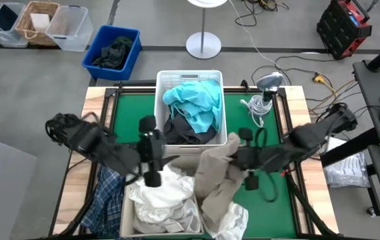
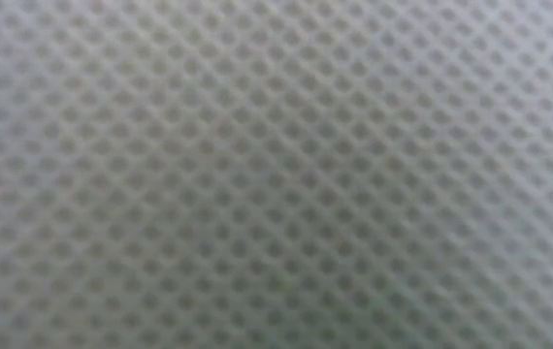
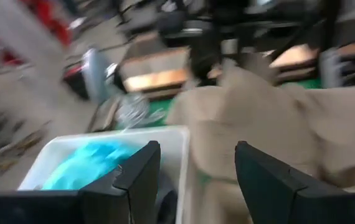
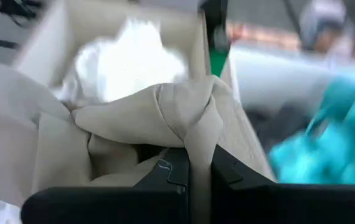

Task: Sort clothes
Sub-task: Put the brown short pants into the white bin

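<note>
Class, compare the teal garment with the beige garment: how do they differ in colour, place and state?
The teal garment is bright blue-green; the beige garment is dull tan. The teal one lies bunched inside the white basket; the beige one is lifted, draping over the bin edge. The right gripper is pinching the beige one; nothing holds the teal one. Both are soft and crumpled.

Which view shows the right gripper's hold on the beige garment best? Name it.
Right wrist view: the right gripper is shut on the bunched beige garment. The high view shows the garment draped but not the pinch; the left wrist view shows the cloth and the white basket; the low view is blocked.
</note>
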Robot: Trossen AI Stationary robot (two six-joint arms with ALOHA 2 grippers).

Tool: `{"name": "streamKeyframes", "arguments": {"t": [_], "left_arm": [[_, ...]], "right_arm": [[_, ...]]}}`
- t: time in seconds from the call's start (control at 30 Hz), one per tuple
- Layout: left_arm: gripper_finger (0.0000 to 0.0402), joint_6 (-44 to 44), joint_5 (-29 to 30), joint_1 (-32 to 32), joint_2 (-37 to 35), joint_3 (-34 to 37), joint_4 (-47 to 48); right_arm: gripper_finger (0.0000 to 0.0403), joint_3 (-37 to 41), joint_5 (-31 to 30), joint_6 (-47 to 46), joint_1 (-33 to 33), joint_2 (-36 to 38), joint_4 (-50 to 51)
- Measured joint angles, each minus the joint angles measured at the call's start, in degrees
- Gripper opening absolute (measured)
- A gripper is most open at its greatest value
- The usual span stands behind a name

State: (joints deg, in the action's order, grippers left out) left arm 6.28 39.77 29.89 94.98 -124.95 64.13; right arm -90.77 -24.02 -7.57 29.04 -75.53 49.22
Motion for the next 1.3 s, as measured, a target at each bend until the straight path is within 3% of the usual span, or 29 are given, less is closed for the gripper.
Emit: {"name": "streamKeyframes", "arguments": {"t": [0.2, 0.4, 0.7, 1.07, 1.2, 1.3], "left_arm": [[0.0185, -3.9, -15.1, 0.0, -6.2, 0.0, -8.5], [0.0185, -7.5, -16.2, 0.0, -10.1, 0.0, -11.7], [0.0185, -10.8, -7.1, 0.0, -11.3, 0.0, -12.6], [0.0185, -12.0, 9.9, 0.0, -12.7, 0.0, -13.2], [0.0185, -12.1, 16.4, 0.0, -13.2, 0.0, -13.1], [0.0185, -12.1, 18.2, 0.0, -13.9, 0.0, -13.1]], "right_arm": [[0.0011, -9.9, -0.4, 17.7, 1.8, 1.9, -3.7], [0.0011, -19.6, -5.5, 29.2, 0.9, 1.8, -14.9], [0.0012, -28.6, -7.8, 45.6, -5.5, -2.8, -27.9], [0.0012, -33.5, -10.6, 52.3, -22.6, -12.5, -28.9], [0.0012, -33.7, -8.2, 53.2, -28.2, -16.5, -28.7], [0.0012, -33.6, -4.7, 51.7, -31.1, -19.9, -27.7]]}}
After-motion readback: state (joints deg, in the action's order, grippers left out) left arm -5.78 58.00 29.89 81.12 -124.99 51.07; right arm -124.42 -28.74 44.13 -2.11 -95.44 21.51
